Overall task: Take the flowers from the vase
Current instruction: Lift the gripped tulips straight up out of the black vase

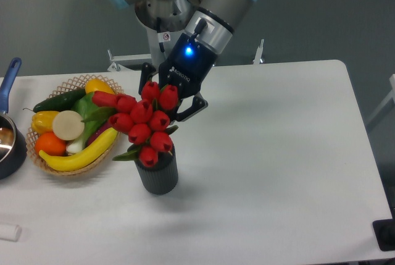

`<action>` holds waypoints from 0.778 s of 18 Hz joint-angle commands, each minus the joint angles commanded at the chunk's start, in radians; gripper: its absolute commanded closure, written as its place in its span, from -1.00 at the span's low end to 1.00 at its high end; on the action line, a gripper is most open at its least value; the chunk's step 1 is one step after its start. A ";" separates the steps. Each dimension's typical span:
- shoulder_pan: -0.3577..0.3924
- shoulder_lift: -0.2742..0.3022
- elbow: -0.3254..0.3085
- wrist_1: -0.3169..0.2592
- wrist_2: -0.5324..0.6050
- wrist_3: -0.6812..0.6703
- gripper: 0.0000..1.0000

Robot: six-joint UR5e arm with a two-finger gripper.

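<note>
Red tulip buds of the flowers (142, 123) crowd the centre-left of the frame, tilted leftward above the vase (158, 175), the lowest bud just over its mouth. The gripper (168, 105) sits behind the bunch with its jaws closed around the stems. At far left stand a wicker basket (74, 86) of fruit and vegetables and a blue-handled pot (8, 123).

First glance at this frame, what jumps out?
A bunch of red tulip buds with green leaves stands out at centre-left, raised above the short dark grey ribbed vase, with the arm's black hand clamped behind it, a blue light glowing on the wrist. To the left sits a wicker basket of bright fruit and vegetables.
</note>
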 joint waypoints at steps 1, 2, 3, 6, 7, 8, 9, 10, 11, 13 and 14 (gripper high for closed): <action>0.003 0.000 0.005 0.000 0.000 -0.011 0.20; 0.009 0.000 0.009 0.000 0.000 -0.011 0.20; 0.011 0.000 0.017 0.000 -0.002 -0.014 0.20; 0.021 0.002 0.035 0.000 -0.003 -0.033 0.20; 0.021 0.002 0.045 0.000 -0.003 -0.051 0.20; 0.025 0.000 0.055 0.000 -0.003 -0.078 0.20; 0.029 0.000 0.063 0.000 -0.003 -0.097 0.20; 0.034 0.000 0.071 0.000 -0.003 -0.106 0.20; 0.037 0.000 0.075 0.000 -0.003 -0.108 0.20; 0.040 0.000 0.078 0.000 -0.005 -0.141 0.20; 0.041 0.002 0.081 0.000 -0.011 -0.160 0.20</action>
